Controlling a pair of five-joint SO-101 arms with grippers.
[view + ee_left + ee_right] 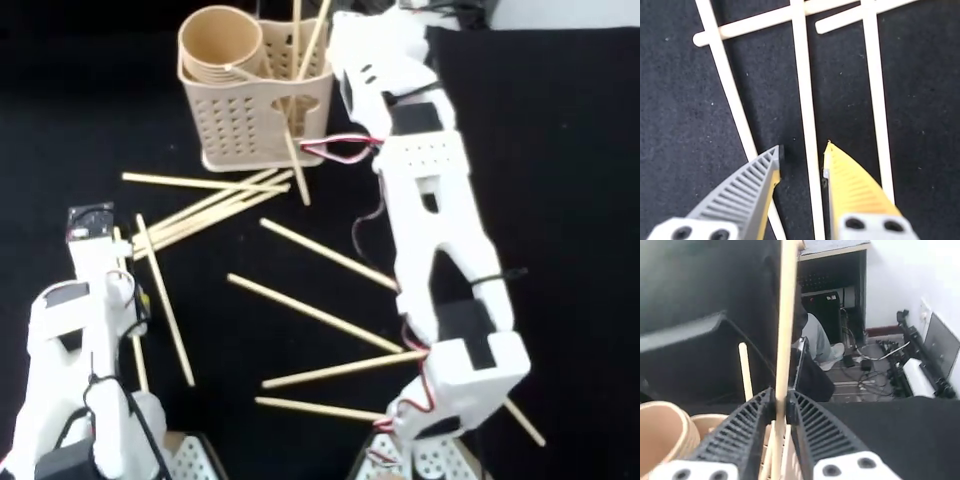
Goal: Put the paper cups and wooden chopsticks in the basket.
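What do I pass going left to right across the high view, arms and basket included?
First the left arm → the basket with the paper cups standing in it → the right arm.

One basket [250,125], one paper-cup stack [220,45], roughly fifteen wooden chopsticks [316,313]
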